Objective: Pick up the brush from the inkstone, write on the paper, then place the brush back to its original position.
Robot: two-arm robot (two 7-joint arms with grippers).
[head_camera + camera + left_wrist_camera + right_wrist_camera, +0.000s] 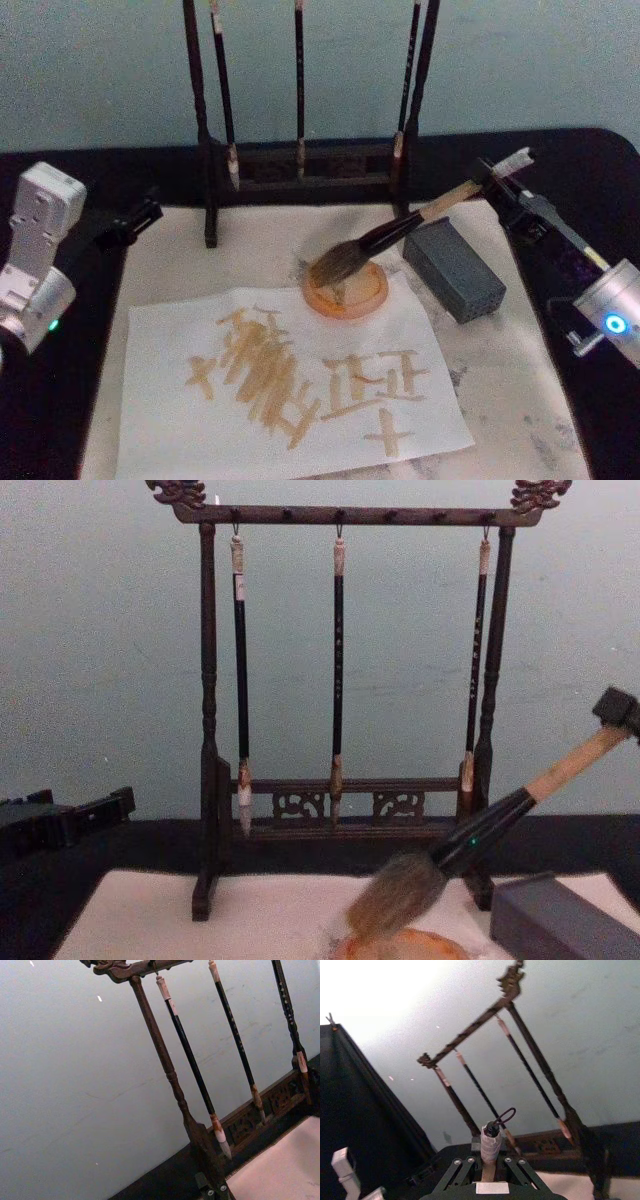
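While the right tool point(492, 180) was clamped on the top end of its thick pale tan handle, the one large brush point(400, 230) slanted down to the left, a glossy black collar joining the handle to a bushy grey-brown head; the right wrist view showed a dark loop on the taped handle end. Its bristles met the single round orange inkstone point(347, 292), touching or just above, I could not tell. One sheet of paper point(180, 430), marked with tan strokes, lay in front on one pale mat point(520, 380), one grey block point(455, 268) beside the inkstone. Three thin brushes point(338, 660) hung on one dark rack point(300, 165). On the black desk point(50, 430), the left tool point(140, 215) sat by the mat's left edge, wide open
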